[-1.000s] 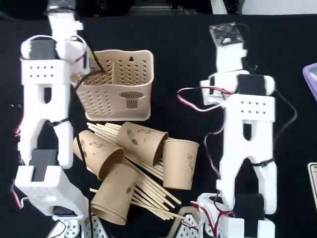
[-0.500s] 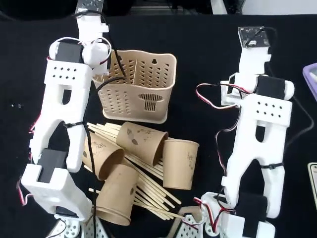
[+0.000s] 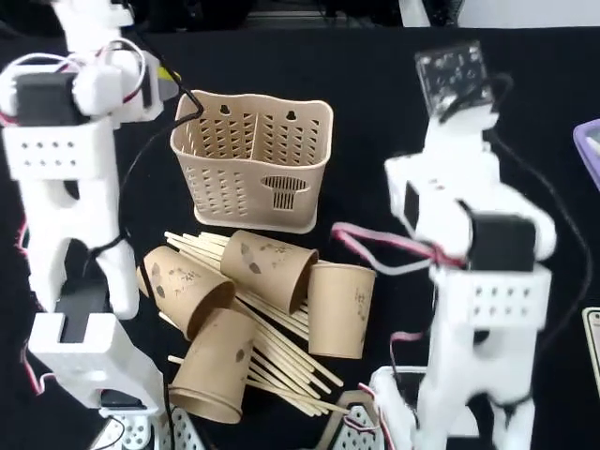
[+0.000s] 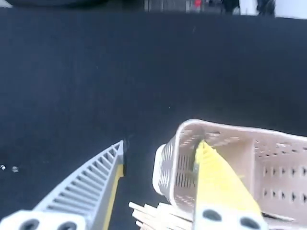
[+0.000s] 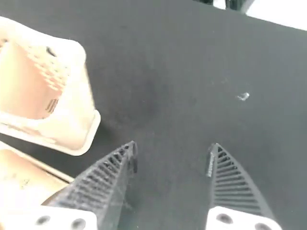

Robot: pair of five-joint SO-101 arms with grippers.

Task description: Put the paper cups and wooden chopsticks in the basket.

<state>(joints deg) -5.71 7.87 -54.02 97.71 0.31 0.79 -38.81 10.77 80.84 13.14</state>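
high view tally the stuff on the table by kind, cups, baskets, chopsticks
paper cups: 4
basket: 1
wooden chopsticks: 1 heap; the sticks overlap and run under the cups, so they cannot be counted singly
total: 6, counting the heap as 1

Chopsticks (image 3: 284,350) lie partly hidden, it seems, under paper cups (image 3: 272,267).

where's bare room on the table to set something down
Bare black table lies between the basket and the right arm, and along the far edge behind the basket. Crowded in front of the basket: paper cups piled over chopsticks.
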